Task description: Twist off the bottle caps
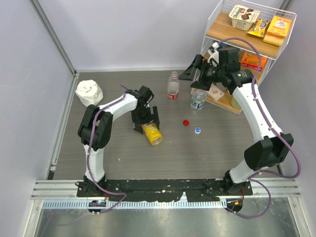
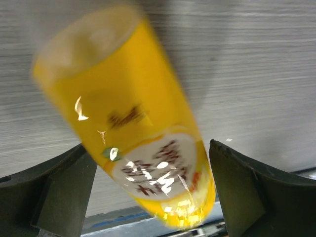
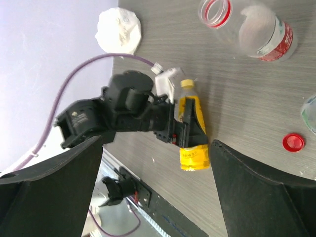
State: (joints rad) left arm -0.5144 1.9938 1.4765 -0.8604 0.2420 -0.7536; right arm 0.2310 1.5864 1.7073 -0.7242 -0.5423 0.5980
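Note:
The yellow bottle (image 1: 154,135) lies on its side on the table. My left gripper (image 1: 147,123) stands open around it, one finger on each side, and a thin gap shows at the right finger (image 2: 247,192). The bottle (image 2: 133,128) looks blurred in the left wrist view. Its yellow cap (image 3: 186,84) is on its neck. The tall clear bottle (image 1: 173,86) with a red label stands with an open mouth, and so does the small clear bottle (image 1: 198,100). A red cap (image 1: 186,122) and a pale cap (image 1: 197,131) lie loose on the table. My right gripper (image 1: 193,69) hangs open and empty, high above.
A white crumpled wad (image 1: 89,92) sits at the back left. A wire shelf (image 1: 289,37) with snack boxes stands at the back right, behind the right arm. Grey walls close in the left and far sides. A metal rail (image 1: 163,190) runs along the near edge.

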